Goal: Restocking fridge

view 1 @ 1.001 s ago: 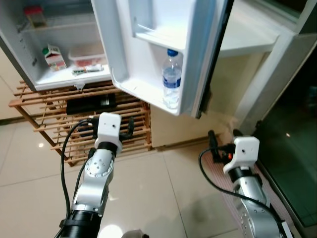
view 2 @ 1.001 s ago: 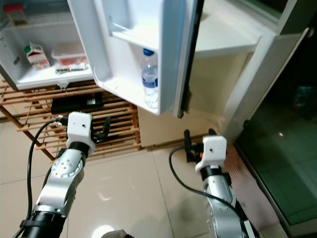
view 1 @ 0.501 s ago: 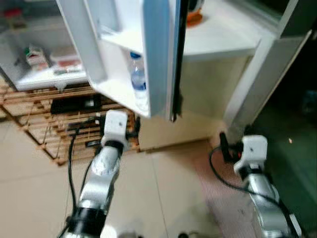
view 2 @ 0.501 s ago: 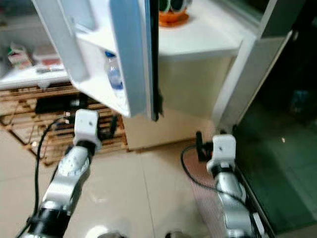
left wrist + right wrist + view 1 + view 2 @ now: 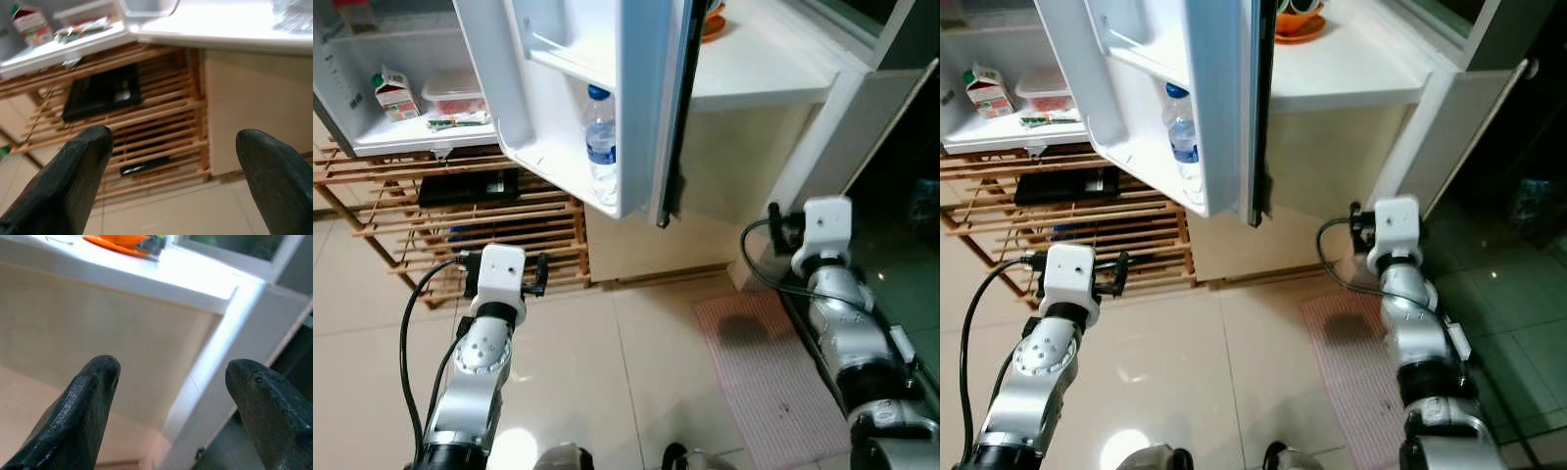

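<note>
Black fingers of the left gripper (image 5: 171, 181) are seen spread wide with nothing between them, aimed at a wooden slatted rack (image 5: 460, 230) under the fridge. The gripper is held low, above the tiled floor (image 5: 607, 372), well short of the fridge door (image 5: 587, 88). Nothing is carried, so this posture is judged a ready position rather than a placing one.

Right gripper (image 5: 171, 416) is likewise noted as spread wide and empty; it is pointed toward the cream cabinet face below a white counter (image 5: 1351, 69). On that counter an orange dish (image 5: 117, 242) is made out; its contents cannot be told. The right arm is raised beside the counter's white corner post (image 5: 822, 127), near a dark glass panel (image 5: 901, 176), with a ribbed mat (image 5: 773, 382) on the floor beneath it.

Door stands open, its inner face angled toward the head camera. A water bottle (image 5: 600, 142) is kept upright in the lower door bin, held there by the bin's lip. Inside, on the bottom shelf (image 5: 421, 137), a small carton (image 5: 393, 91) is stood beside a lidded clear tub (image 5: 458, 93), with a flat packet (image 5: 455, 121) lying at the shelf front.

Stock to be loaded is judged to lie on the counter; restocking is judged underway, no item in hand.
</note>
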Controlling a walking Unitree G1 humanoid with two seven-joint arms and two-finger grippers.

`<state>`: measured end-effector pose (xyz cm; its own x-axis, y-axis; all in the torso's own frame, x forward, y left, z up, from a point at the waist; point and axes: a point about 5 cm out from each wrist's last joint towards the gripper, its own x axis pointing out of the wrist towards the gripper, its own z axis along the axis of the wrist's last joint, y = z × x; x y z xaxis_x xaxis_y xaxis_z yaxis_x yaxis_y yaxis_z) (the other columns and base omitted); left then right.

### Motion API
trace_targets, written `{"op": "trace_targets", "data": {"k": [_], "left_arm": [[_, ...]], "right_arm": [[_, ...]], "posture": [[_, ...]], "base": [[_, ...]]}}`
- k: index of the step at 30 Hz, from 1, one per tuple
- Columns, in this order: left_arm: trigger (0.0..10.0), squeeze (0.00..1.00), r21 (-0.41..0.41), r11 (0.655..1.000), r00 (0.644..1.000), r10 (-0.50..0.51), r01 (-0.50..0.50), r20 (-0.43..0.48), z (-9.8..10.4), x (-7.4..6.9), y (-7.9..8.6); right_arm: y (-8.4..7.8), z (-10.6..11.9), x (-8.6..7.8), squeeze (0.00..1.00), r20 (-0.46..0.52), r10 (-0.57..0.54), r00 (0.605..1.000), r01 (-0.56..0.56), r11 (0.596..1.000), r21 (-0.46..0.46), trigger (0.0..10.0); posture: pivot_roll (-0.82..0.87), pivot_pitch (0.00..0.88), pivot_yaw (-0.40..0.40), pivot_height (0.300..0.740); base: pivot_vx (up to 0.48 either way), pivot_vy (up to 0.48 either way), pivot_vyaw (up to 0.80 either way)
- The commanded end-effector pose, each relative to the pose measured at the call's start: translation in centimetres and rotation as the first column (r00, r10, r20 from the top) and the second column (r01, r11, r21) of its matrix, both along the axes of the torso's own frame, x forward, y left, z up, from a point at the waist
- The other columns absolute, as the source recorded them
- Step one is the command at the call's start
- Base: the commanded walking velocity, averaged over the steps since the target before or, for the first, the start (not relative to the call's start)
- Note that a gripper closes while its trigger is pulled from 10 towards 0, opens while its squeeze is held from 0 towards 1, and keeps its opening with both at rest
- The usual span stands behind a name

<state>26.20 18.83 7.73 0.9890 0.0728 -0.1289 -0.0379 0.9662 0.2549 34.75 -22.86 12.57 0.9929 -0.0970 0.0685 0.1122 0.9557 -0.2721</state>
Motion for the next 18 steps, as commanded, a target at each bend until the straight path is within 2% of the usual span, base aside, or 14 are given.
{"op": "trace_targets", "data": {"k": [1, 3, 4, 5, 7, 8, 13, 18], "left_arm": [[10.0, 0.0, 0.019, 1.0, 1.0, -0.007, 0.007, 0.006, 0.3, -0.6, 0.0], [10.0, 0.0, 0.035, 0.999, 1.0, -0.008, 0.008, -0.01, 0.1, -1.5, 0.2], [10.0, 0.0, 0.035, 0.999, 1.0, -0.008, 0.008, -0.01, 0.1, -1.5, 0.2], [10.0, 0.0, 0.041, 0.999, 1.0, -0.003, 0.004, -0.023, 0.0, -2.3, 0.4], [10.0, 0.0, 0.043, 0.999, 1.0, 0.002, -0.001, -0.026, 0.1, -2.6, 0.5], [10.0, 0.0, 0.05, 0.999, 0.999, 0.016, -0.014, -0.031, 0.2, -3.3, 0.9], [10.0, 0.0, 0.066, 0.997, 0.998, 0.038, -0.035, -0.047, 0.4, -4.2, 1.5], [10.0, 0.0, 0.065, 0.997, 0.997, 0.043, -0.039, -0.065, 0.4, -4.6, 1.3]], "right_arm": [[-0.2, -0.2, 0.2, 0.0, -0.009, -0.017, 1.0, 0.017, 1.0, 0.0, 10.0], [-0.1, 0.5, 1.0, 0.0, -0.004, -0.026, 1.0, 0.026, 1.0, -0.004, 10.0], [-0.1, 0.5, 1.0, 0.0, -0.004, -0.026, 1.0, 0.026, 1.0, -0.004, 10.0], [0.2, 1.0, 1.7, 0.0, -0.002, -0.034, 0.999, 0.034, 0.999, -0.008, 10.0], [0.4, 1.2, 1.9, 0.0, -0.001, -0.035, 0.999, 0.035, 0.999, -0.013, 10.0], [1.0, 1.7, 2.6, 0.0, 0.005, -0.028, 1.0, 0.028, 0.999, -0.018, 10.0], [2.2, 2.6, 3.7, 0.0, 0.003, -0.028, 1.0, 0.028, 1.0, -0.008, 10.0], [3.5, 3.4, 4.4, 0.0, 0.009, -0.017, 1.0, 0.016, 1.0, 0.02, 10.0]], "posture": [[0.27, 0.16, -0.005, 0.74], [0.3, 0.186, 0.0, 0.74], [0.3, 0.186, 0.0, 0.74], [0.31, 0.198, 0.002, 0.74], [0.32, 0.205, 0.002, 0.74], [0.35, 0.219, 0.003, 0.74], [0.37, 0.244, 0.004, 0.74], [0.37, 0.256, 0.002, 0.74]], "base": [[0.0, 0.0, 0.0], [0.0, 0.0, 0.0], [0.0, 0.0, 0.0], [0.0, 0.0, 0.0], [0.0, 0.0, 0.0], [0.0, 0.0, 0.0], [0.0, 0.0, 0.0], [0.0, 0.0, 0.0]]}}
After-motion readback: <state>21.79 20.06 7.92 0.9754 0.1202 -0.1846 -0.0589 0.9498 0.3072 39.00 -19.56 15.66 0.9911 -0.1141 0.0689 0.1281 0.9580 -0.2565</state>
